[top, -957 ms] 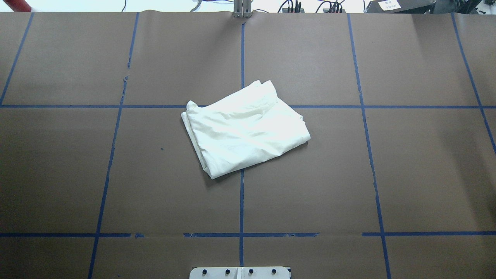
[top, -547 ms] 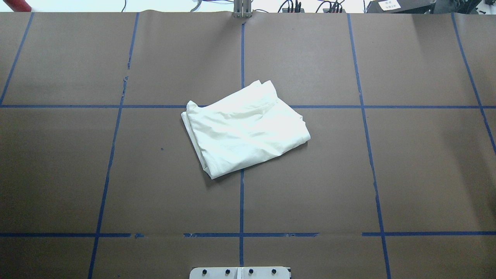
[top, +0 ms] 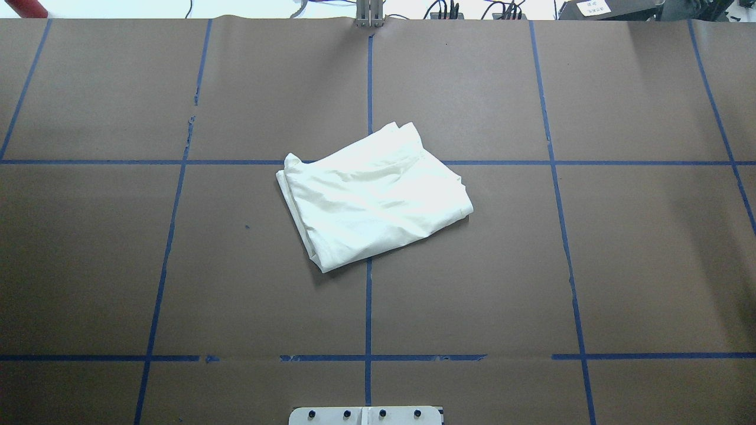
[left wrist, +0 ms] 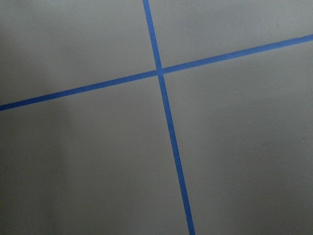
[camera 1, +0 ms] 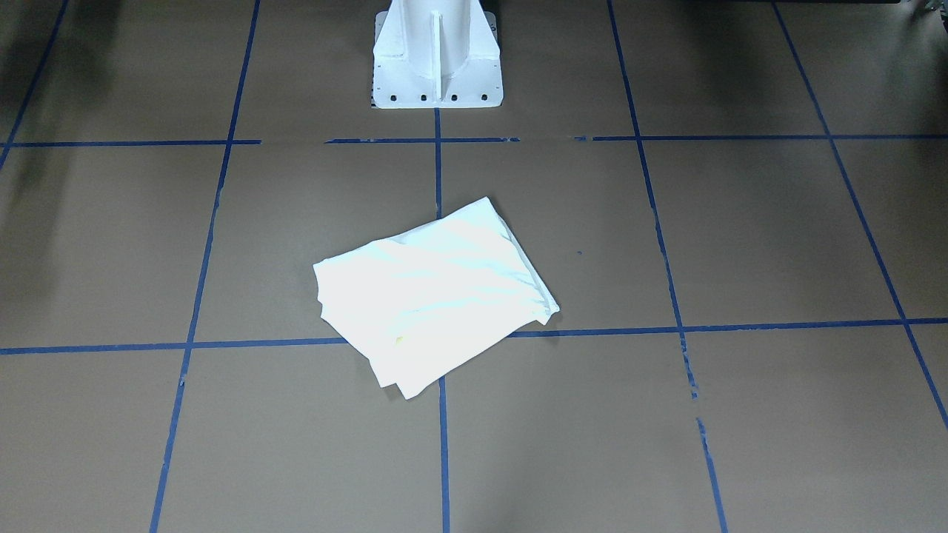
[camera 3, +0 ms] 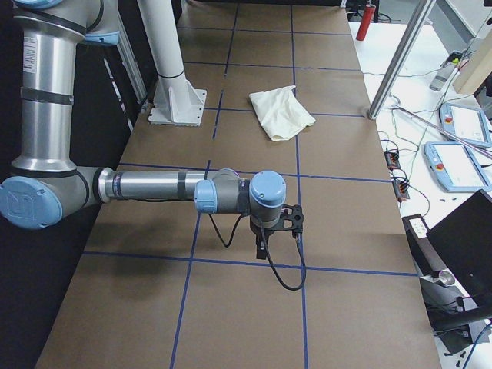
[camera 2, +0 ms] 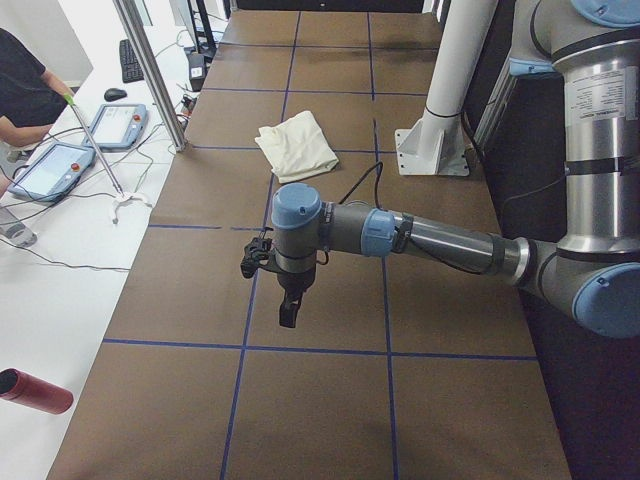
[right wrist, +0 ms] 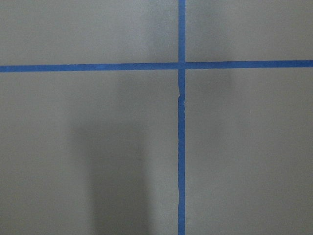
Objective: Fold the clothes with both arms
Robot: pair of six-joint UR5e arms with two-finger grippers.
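Note:
The cream T-shirt (top: 372,200) lies folded into a compact, skewed rectangle at the middle of the brown table, over a blue tape crossing. It also shows in the front-facing view (camera 1: 433,296) and in both side views (camera 2: 298,145) (camera 3: 281,114). Its print and lettering are hidden. My left gripper (camera 2: 288,310) hangs over the table far from the shirt, at the table's left end. My right gripper (camera 3: 261,247) hangs the same way at the right end. Neither touches the shirt. I cannot tell whether they are open or shut. Both wrist views show only bare table and tape.
The white pedestal (camera 1: 437,52) stands at the robot's side of the table, behind the shirt. Blue tape lines (top: 368,307) grid the brown cover. Beyond the far edge is a desk with teach pendants (camera 2: 50,170) (camera 3: 453,165), a metal post (camera 2: 150,70) and a seated person (camera 2: 25,90).

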